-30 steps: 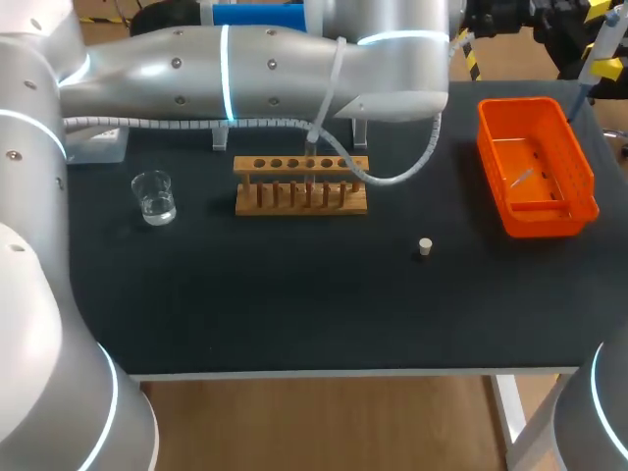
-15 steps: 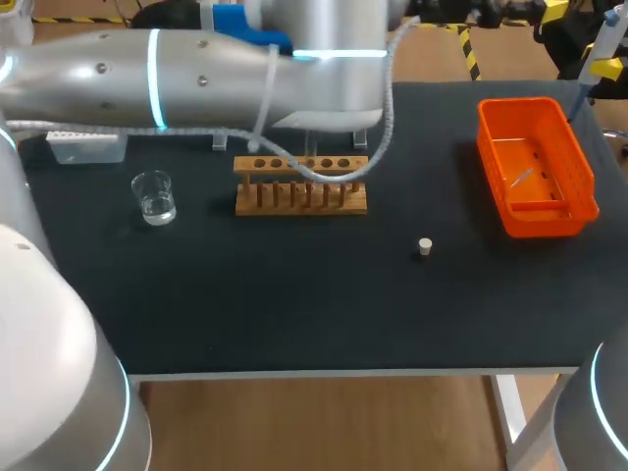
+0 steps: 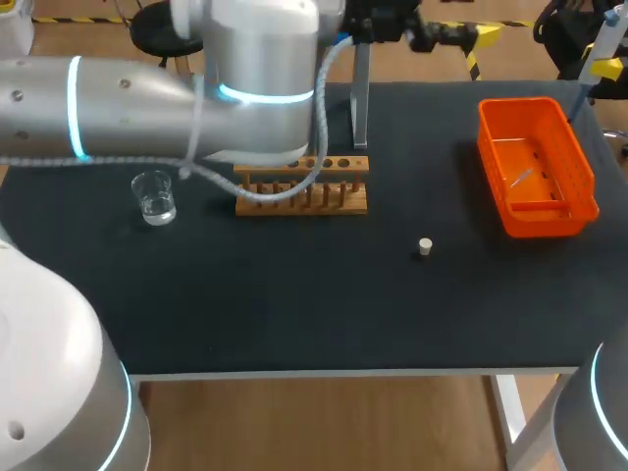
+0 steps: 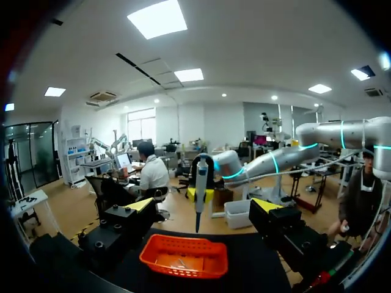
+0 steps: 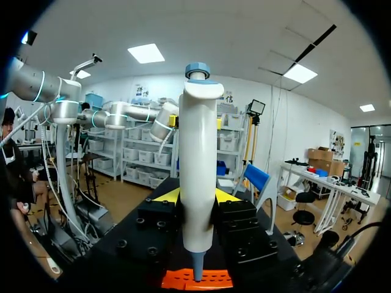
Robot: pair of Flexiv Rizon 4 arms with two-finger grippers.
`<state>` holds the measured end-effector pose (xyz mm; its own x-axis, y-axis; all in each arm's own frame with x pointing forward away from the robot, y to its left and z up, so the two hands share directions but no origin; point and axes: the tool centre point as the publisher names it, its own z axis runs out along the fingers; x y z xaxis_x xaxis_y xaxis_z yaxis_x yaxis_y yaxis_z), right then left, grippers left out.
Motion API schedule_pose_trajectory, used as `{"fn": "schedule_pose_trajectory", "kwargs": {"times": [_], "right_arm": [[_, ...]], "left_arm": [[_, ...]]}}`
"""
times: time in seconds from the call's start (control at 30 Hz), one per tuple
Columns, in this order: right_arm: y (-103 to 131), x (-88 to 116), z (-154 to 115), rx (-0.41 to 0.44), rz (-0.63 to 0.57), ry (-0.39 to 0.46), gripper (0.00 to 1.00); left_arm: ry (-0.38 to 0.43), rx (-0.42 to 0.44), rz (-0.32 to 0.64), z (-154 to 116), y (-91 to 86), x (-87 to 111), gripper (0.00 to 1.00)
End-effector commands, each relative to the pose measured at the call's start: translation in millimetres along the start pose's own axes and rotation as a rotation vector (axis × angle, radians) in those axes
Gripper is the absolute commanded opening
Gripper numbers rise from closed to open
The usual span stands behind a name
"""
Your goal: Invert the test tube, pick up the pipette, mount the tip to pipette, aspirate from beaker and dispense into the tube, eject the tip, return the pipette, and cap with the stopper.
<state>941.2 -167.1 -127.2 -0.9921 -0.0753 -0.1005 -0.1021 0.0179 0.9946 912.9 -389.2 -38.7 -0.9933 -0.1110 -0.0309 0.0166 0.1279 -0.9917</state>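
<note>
From the head view, the pipette (image 3: pixel 601 44) hangs upright at the far right corner, past the orange basket (image 3: pixel 491 147), with the right claw (image 3: pixel 606 69) at its body. My left arm (image 3: pixel 118 108) lies across the far left of the bench (image 3: pixel 294 294), covering the left end of the wooden rack (image 3: pixel 339 196). I cannot pick out the test tube there. The left claw (image 3: pixel 479 34) sits at the far middle, pointing right. The beaker (image 3: pixel 154 196) stands left of the rack, and the stopper (image 3: pixel 425 246) lies alone, nearer and to the right.

From the left wrist, the left claw (image 4: pixel 203 207) is released, with nothing between its fingers. Ahead of it are the basket (image 4: pixel 183 271) and, above that, the pipette (image 4: pixel 200 177).

From the right wrist, the right claw (image 5: pixel 197 198) is clenched on the pipette (image 5: pixel 197 140) low on the barrel, plunger up and nozzle down over the basket (image 5: pixel 195 282).

I judge the pipette to be light, stiff, smooth plastic. It could slip or twist in the grip when pressed into a tip, so a firm hold on the thick barrel, clear of the plunger, suits it.

Over the last second the left arm has swung back leftward, covering the left end of the rack and keeping its claw in sight. The beaker, stopper, basket and pipette have not moved.
</note>
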Motion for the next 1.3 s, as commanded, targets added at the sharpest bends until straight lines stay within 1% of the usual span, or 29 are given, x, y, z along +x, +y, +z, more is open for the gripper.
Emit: {"fn": "schedule_pose_trajectory", "kwargs": {"times": [0.03, 0.17, 0.33, 0.47, 0.67, 0.93, 1.3], "right_arm": [[1.0, 0.2, -0.5, 0.003, 0.0, 0.001, 0.0], [1.0, 0.2, -0.5, 0.003, 0.0, 0.001, 0.0], [1.0, 0.2, -0.5, 0.003, 0.0, 0.001, 0.0], [1.0, 0.2, -0.5, 0.003, 0.0, 0.001, 0.0], [1.0, 0.2, -0.5, 0.003, 0.0, 0.001, 0.0], [1.0, 0.2, -0.5, 0.003, 0.0, 0.001, 0.0], [1.0, 0.2, -0.5, 0.003, 0.0, 0.001, 0.0]], "left_arm": [[-0.037, 0.084, 0.008, -68.0, 19.4, 14.8, 1.0], [-0.063, 0.111, 0.019, -96.6, 37.7, 19.5, 1.0], [-0.066, 0.111, 0.013, -124.6, 61.5, 21.1, 1.0], [-0.084, 0.112, 0.02, -146.4, 74.2, 21.6, 1.0], [-0.112, 0.106, 0.027, -174.4, 87.3, 19.7, 1.0], [-0.136, 0.112, 0.004, -195.0, 100.5, 16.4, 1.0], [-0.099, 0.1, -0.014, -197.6, 106.9, 15.5, 1.0]]}}
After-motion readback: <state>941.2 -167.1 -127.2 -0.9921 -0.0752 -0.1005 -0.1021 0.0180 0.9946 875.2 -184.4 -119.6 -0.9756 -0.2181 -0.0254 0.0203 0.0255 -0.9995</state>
